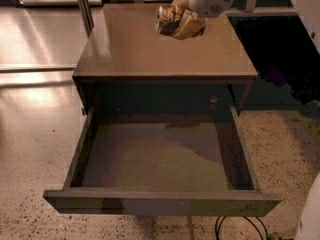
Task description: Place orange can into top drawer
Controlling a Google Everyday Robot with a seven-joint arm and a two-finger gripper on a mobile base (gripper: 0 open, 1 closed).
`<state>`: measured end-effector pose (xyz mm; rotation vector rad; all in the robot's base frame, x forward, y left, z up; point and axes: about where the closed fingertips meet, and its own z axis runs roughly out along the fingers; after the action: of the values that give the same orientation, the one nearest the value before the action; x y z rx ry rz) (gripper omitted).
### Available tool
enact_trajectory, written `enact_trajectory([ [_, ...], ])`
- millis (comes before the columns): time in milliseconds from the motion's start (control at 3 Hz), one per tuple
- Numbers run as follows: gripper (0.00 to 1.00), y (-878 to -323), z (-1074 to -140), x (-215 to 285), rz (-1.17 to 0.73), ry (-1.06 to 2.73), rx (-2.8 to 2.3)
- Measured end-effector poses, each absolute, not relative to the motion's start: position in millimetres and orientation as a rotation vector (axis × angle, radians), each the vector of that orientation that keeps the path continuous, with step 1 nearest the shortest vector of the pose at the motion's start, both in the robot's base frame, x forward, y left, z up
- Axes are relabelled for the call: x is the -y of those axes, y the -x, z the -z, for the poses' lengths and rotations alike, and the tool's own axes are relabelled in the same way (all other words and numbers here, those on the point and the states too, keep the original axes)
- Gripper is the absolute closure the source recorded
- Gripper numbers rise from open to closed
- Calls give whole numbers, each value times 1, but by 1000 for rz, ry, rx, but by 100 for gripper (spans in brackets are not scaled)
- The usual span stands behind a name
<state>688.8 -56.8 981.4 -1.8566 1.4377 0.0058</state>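
The orange can [172, 22] is held in my gripper [184, 20] at the top centre, lifted above the cabinet top [145, 49]. The can lies sideways with its silver end facing left. The gripper is shut on it, its white wrist reaching in from the upper right. The top drawer [160, 156] is pulled fully open below the cabinet top and is empty inside. Its flat front panel [160, 203] faces the camera. The can is behind and above the drawer's opening.
A metal post [83, 6] stands at the cabinet's back left. Shiny floor lies to the left and speckled floor in front. A black cable [235, 229] loops on the floor below the drawer. Part of my white arm shows at the lower right edge [311, 219].
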Motion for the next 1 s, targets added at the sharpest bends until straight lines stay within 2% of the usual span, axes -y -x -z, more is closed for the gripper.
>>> enact_trajectory([
  [667, 100, -678, -975, 47, -36, 1856, -1418],
  [1000, 100, -649, -967, 37, -90, 1833, -1396],
])
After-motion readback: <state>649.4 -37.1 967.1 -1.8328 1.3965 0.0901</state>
